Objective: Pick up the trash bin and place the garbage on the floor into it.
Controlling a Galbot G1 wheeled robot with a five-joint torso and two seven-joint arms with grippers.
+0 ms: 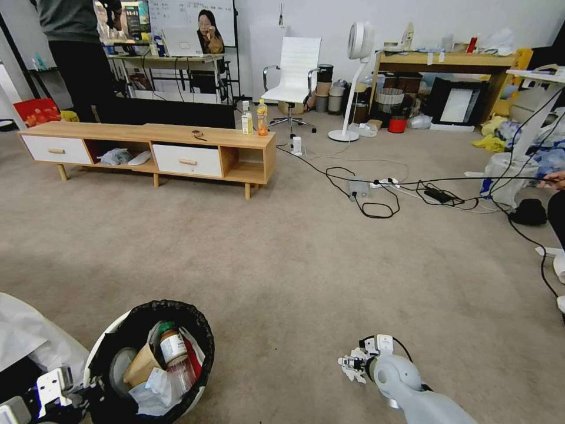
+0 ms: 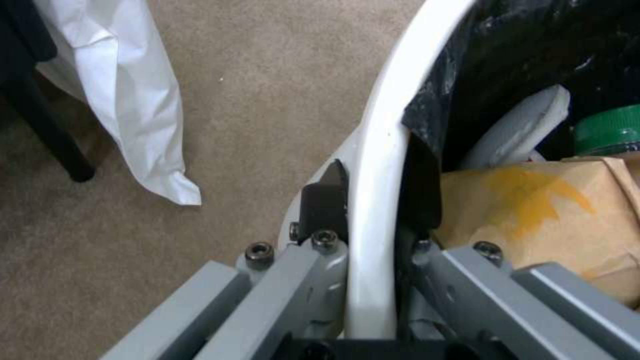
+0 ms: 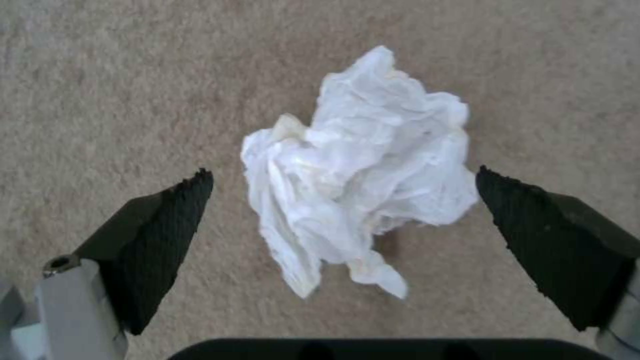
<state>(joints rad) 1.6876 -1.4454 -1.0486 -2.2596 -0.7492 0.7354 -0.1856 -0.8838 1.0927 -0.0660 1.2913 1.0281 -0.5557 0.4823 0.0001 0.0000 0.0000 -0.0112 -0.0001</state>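
The trash bin (image 1: pixel 150 359) sat at the lower left of the head view, tipped toward the camera, its black bag folded over the white rim. Inside it lay a brown cardboard piece (image 1: pixel 141 365), a clear green-capped bottle (image 1: pixel 173 347), something red beside the bottle and some white tissue (image 1: pixel 152 388), so most of the garbage appeared to be collected already. The left end effector (image 2: pixel 373 220) was clamped on the bin's rim, one dark pad outside the white wall and the other inside against the bag, as the left wrist view showed; a white cloth or bag (image 2: pixel 127 95) hung at the upper left of that frame. One crumpled white tissue (image 3: pixel 360 170) lay on the floor (image 1: pixel 282 253), at the centre of the right wrist view. The right end effector (image 3: pixel 343 220) hovered over it with its jaws spread wide, one black pad to each side of the tissue and neither touching it; in the head view this end effector (image 1: pixel 353 365) sat at the lower centre, to the right of the bin. Judged from this, gripping the bin was done, and what remained was to close on this last tissue and drop it in. No other litter was visible on the open carpet; a low wooden TV stand (image 1: pixel 153 150) stood at the upper left.
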